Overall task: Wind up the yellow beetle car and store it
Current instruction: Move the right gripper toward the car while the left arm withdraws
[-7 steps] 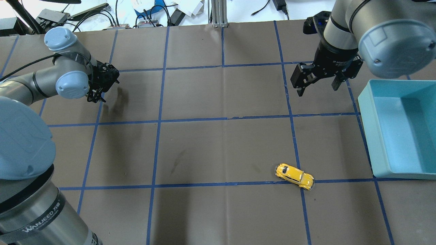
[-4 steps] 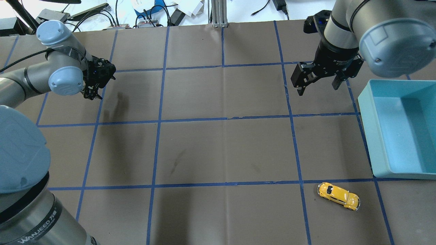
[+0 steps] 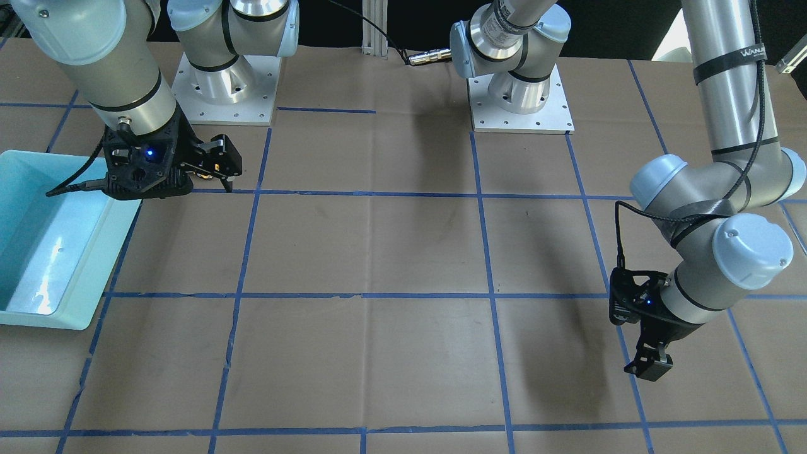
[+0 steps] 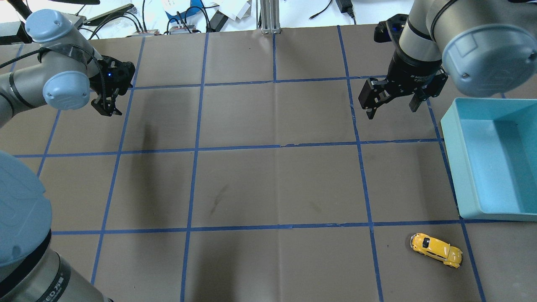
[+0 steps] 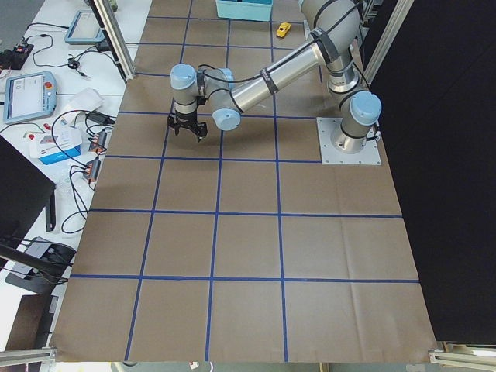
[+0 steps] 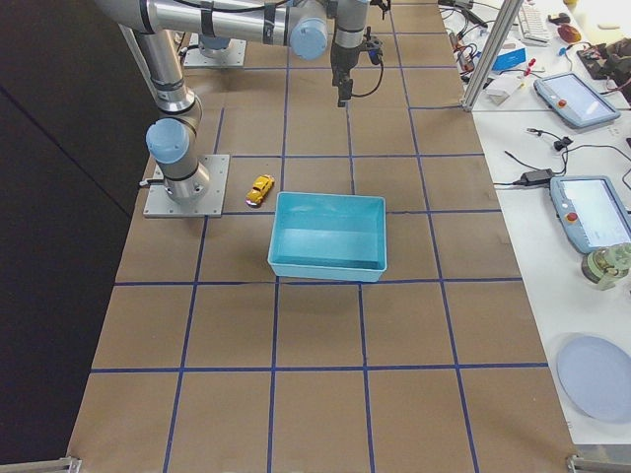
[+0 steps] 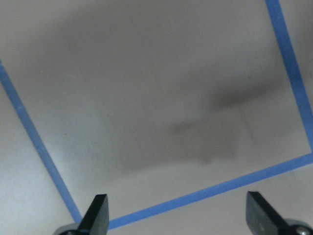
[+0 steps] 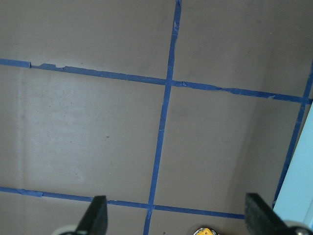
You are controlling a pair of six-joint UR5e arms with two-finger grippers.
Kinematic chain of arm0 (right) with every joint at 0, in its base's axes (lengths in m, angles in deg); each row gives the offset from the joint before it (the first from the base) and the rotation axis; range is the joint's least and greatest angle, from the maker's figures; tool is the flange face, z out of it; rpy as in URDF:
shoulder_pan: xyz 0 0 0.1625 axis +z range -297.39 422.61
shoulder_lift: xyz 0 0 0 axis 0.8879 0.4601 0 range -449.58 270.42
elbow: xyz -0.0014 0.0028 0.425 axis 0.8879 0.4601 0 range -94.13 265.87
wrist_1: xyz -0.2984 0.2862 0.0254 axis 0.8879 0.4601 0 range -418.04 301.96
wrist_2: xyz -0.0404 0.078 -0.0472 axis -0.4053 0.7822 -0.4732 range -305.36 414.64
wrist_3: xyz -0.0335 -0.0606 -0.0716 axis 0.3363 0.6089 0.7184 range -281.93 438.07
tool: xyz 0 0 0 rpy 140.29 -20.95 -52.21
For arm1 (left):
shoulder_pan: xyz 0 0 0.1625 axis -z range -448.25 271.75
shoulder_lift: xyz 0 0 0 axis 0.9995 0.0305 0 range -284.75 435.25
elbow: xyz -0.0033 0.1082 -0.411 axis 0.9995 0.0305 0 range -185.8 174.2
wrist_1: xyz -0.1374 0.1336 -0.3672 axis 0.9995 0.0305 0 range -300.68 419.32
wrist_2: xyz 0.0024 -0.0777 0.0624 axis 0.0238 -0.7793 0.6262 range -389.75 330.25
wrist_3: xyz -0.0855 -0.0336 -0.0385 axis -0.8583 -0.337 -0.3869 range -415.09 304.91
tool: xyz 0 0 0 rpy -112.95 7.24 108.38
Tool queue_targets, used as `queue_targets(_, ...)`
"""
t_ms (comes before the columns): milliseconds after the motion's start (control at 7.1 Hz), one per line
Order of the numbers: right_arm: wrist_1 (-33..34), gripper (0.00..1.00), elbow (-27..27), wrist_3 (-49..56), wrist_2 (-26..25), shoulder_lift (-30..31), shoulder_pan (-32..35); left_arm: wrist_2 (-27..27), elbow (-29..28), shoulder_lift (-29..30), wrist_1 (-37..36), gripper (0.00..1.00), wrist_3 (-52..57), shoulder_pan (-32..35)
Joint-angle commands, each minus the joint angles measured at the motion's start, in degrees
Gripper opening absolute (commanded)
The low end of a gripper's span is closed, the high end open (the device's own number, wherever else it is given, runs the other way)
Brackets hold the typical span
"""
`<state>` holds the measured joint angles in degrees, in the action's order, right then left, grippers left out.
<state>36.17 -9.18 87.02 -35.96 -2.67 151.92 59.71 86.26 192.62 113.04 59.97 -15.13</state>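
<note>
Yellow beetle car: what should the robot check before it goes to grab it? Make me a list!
1. Yellow beetle car on its wheels on the table: ok.
2. Nothing touching or covering the car: ok.
3. Right pincer open with nothing in it: ok.
4. Left pincer open with nothing in it: ok.
5. Blue bin open on top, nothing showing inside: ok.
6. Car standing still, not rolling: cannot tell.
</note>
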Motion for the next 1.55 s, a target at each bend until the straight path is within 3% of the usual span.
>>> queue_targets(0,-1.0,1.00,-0.2,2.6,-0.2,0.6,-0.7,0.0,0.0,-2.8,0.1,1.00,-18.6,0.1)
queue_targets(141,-1.0,1.00,-1.6,3.4,0.0,1.2,-0.7,0.1,0.0,-4.4,0.2,1.00,-26.7,0.4)
queue_targets(704,0.1,0.90,-18.2,22.7,-0.3,13.2,-0.9,0.0,0.1,-11.7,6.5,1.00,-49.5,2.5)
queue_targets(1127,-3.6,0.88,-18.4,31.3,0.6,13.1,-8.9,-0.2,0.2,-19.3,18.0,1.00,-69.2,4.4)
queue_targets(1408,-2.9,0.89,-18.4,37.9,-2.1,13.3,-9.8,-3.0,1.6,-22.3,20.4,1.00,-84.7,7.8)
